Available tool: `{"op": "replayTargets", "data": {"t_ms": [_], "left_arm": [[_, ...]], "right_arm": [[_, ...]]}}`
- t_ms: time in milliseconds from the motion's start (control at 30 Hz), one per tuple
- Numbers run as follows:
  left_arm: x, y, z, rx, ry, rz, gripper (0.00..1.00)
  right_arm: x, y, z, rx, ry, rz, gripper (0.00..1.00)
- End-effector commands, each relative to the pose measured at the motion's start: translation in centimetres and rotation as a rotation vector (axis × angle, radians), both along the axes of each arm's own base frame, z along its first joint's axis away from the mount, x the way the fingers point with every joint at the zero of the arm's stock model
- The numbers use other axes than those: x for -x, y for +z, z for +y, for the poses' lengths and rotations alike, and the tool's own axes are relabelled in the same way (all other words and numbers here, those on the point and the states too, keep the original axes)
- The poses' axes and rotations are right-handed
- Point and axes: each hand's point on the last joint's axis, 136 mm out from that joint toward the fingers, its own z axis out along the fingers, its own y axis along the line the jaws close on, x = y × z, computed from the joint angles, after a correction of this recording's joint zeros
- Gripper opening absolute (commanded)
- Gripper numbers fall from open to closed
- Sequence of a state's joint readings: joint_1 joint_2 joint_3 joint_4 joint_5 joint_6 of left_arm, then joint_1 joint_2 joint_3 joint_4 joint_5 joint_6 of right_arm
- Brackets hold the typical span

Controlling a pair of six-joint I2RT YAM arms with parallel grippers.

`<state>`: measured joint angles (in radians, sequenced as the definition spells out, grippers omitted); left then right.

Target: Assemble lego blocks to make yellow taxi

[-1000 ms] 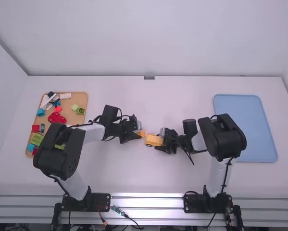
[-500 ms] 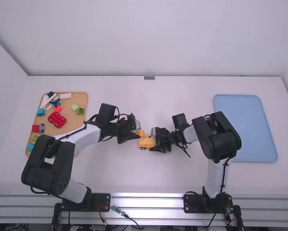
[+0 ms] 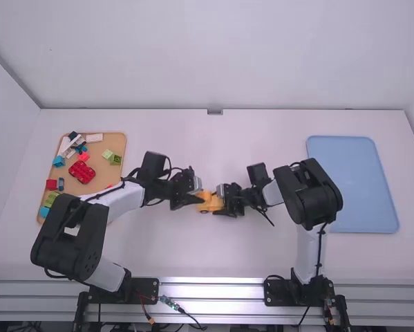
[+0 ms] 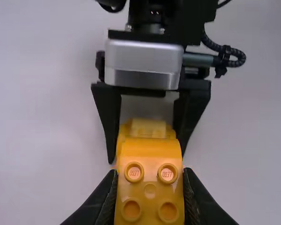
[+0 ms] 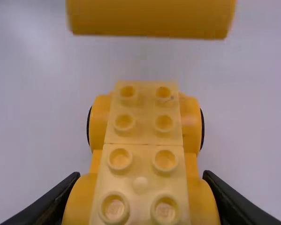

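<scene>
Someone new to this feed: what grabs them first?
The yellow car body, mid-table in the right gripper, and the yellow block held close by in the left gripper. Then the big blue tray on the right, and the red brick on the tan tray at left.

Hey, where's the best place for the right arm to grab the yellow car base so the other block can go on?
Probably across both sides of the yellow car base, from the end away from the yellow block, as the right gripper has it: the body is long and narrow, and its top studs stay uncovered.
</scene>
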<state>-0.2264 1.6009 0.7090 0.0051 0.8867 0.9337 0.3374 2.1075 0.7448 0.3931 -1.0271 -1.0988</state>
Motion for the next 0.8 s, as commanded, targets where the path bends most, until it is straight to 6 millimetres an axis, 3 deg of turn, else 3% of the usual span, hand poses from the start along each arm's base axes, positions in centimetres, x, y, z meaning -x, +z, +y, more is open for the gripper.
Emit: {"op": "replayTargets", "data": {"t_ms": [0,500,767], "left_arm": [[0.4,-0.8,-0.3,0.02,0.005,0.05,0.02],[1.2,-2.8,-1.9,0.067,-0.069,0.047,0.02],[1.0,-3.8,-2.3,-0.001,-0.059,0.033,0.02]], "right_arm": [[0.7,-1.2,-0.4,0.016,-0.004,0.039,0.39],[0.6,-1.1,-0.3,0.014,-0.005,0.036,0.39],[0.7,-1.1,-0.4,0.015,-0.005,0.04,0.39]]}}
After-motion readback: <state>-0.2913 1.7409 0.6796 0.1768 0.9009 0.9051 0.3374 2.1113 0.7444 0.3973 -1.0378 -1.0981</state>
